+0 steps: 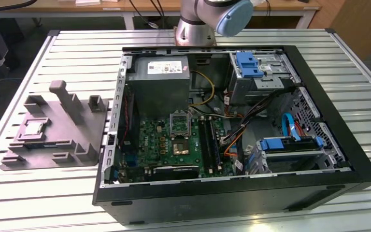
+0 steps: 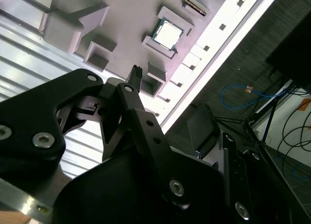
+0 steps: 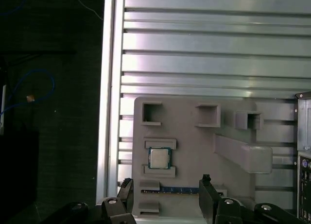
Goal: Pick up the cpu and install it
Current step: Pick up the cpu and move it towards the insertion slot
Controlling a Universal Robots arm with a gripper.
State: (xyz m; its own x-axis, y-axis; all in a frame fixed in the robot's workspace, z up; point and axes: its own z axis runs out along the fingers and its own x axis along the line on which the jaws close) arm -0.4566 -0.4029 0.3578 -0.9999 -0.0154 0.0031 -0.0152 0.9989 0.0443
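- Silver ribbed aluminium-slat table top (image 1: pixel 37 203), takes up most of the exterior view; strong glare on its slats in the first wrist view.
- Pale wooden desk top (image 1: pixel 56 7) behind the table, along the far edge of the exterior view; white leg (image 1: pixel 129 20) under it.
- Brown wooden panel (image 1: pixel 359 24), far corner on the exterior view's right.
- Dark carpet-like floor (image 3: pixel 53 151) just beside the table edge.
- Thin blue cable loop (image 3: pixel 51 83) lying on that floor.

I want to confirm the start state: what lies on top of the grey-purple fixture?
The cpu rests in a framed recess on the fixture, silver top up. Its underside is covered.
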